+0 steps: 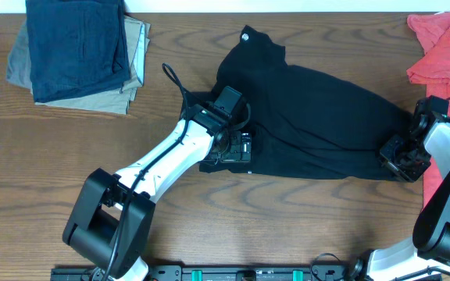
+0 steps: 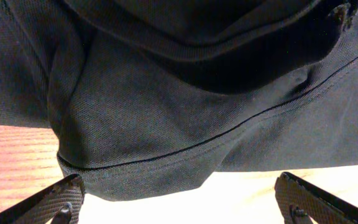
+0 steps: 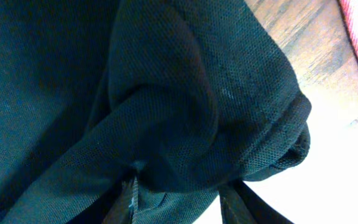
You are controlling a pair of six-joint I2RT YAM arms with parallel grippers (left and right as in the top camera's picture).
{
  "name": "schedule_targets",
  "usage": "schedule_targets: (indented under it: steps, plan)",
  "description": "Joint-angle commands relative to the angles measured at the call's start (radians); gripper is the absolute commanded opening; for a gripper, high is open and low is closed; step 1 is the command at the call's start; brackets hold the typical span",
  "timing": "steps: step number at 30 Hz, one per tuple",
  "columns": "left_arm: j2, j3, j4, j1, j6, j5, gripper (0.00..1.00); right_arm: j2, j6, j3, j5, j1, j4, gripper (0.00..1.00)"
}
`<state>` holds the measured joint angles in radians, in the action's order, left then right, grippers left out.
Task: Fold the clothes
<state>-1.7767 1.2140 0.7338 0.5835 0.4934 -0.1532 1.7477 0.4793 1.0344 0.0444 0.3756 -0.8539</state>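
You had the large black soft-fabric collared shirt (image 1: 311, 117) crumpled mid-worktop (image 1: 287, 218). Your right pincer (image 3: 179, 196) was closing on its right-end bunch; left pincer (image 2: 179, 190) stood apart over the near-left hem. Grasping step, I'd judge; next, close left on hem.

Left arm (image 1: 170, 152) stretched diagonally inward, left hand (image 2: 179, 205) fingers spread wide; right arm (image 1: 448, 140) bent, right hand (image 3: 180, 202) closing around shirt (image 1: 311, 117) edge

A wood-grain bench (image 1: 287, 226) fills the frame. In its upper left corner a folded navy-blue garment (image 1: 76, 47) lies on top of a folded khaki garment (image 1: 137, 58). A coral-red T-shirt (image 1: 444, 47) lies crumpled at the upper right edge.
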Motion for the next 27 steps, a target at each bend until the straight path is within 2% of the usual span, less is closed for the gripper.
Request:
schedule_targets:
  steps: [1,4,7,19,22,27]
  plan:
    - [-0.008,-0.014,0.006,-0.002,0.001,0.005,0.98,0.004,0.006,0.028,0.011,0.023,0.002,0.31]
    - [-0.008,-0.014,0.005,-0.002,0.001,0.006,0.98,0.004,0.006,0.037,0.011,0.033,0.008,0.11]
    - [-0.008,-0.014,0.002,-0.002,0.001,0.006,0.98,0.005,0.006,0.037,0.011,0.038,0.031,0.01]
    - [-0.008,-0.014,0.001,-0.002,0.001,0.009,0.98,0.005,0.006,0.043,-0.063,0.037,0.171,0.01]
    - [-0.008,-0.014,-0.002,-0.002,0.001,0.009,0.98,0.005,0.006,0.043,-0.095,0.037,0.209,0.04]
    - [-0.008,-0.014,-0.011,-0.002,0.001,0.009,0.98,0.005,0.006,0.043,-0.152,0.035,0.273,0.01]
